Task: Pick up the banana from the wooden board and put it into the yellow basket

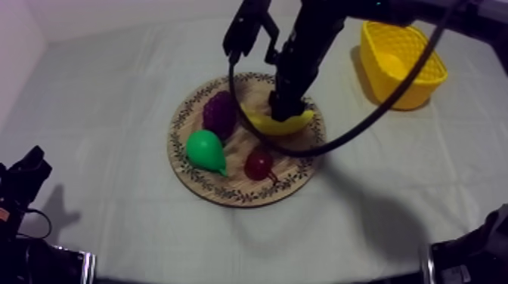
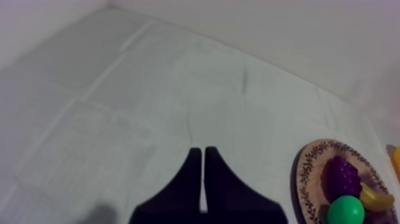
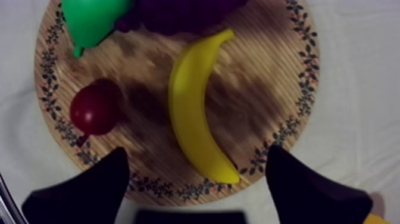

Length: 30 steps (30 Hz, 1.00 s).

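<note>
Black fingers of the right gripper point(image 3: 196, 156), spread wide apart, hang over the banana point(image 3: 193, 113), one to each side, not clamped on it. That banana lies on the round wooden board point(image 3: 256, 89) at the middle of the counter point(image 1: 113, 91), beside a small red fruit point(image 3: 95, 110), a green pear point(image 3: 92, 21) and purple grapes point(image 3: 178, 12). Near the counter's far right corner stands the yellow basket point(image 1: 408, 87), well apart from the board. By the near left edge sits the left gripper point(image 2: 204, 173), fingers pressed together, holding nothing.

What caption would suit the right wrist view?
Open right gripper poised over the banana on the wooden board, beside the pear, grapes and small red fruit.
</note>
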Tool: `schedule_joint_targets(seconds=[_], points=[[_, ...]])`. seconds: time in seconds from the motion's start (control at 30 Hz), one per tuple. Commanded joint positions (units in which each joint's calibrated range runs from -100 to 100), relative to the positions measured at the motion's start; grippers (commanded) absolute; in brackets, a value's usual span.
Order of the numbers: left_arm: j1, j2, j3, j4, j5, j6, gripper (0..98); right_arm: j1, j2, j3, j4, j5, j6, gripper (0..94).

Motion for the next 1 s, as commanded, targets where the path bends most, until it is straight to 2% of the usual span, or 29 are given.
schedule_joint_targets(seconds=[0.0, 0.3, 0.57, 0.67, 0.8, 0.87, 0.97], points=[[0.02, -0.05, -0.01, 0.03, 0.00, 0.02, 0.1, 0.02, 3.47, -0.43, -0.13, 0.50, 0.21, 65.2], [0.02, -0.05, -0.01, 0.03, 0.00, 0.02, 0.1, 0.05, 12.19, -3.17, -0.43, 0.19, 0.89, 63.4], [0.02, -0.05, -0.01, 0.03, 0.00, 0.01, 0.1, 0.11, 17.88, -7.91, 0.22, -0.14, 0.67, 56.3], [0.02, -0.05, -0.01, 0.03, 0.00, 0.01, 0.1, 0.16, 19.29, -9.17, 0.49, -0.20, 0.56, 45.3], [0.02, -0.05, -0.01, 0.03, 0.00, 0.02, 0.1, 0.16, 20.51, -10.22, 0.96, -0.60, -0.01, 19.5], [0.02, -0.05, -0.01, 0.03, 0.00, 0.02, 0.1, 0.14, 20.71, -10.33, 1.15, -0.86, -0.16, 13.5], [0.02, -0.05, -0.01, 0.03, 0.00, 0.02, 0.1, 0.20, 20.08, -9.89, 1.31, -1.09, -0.20, 9.4]])
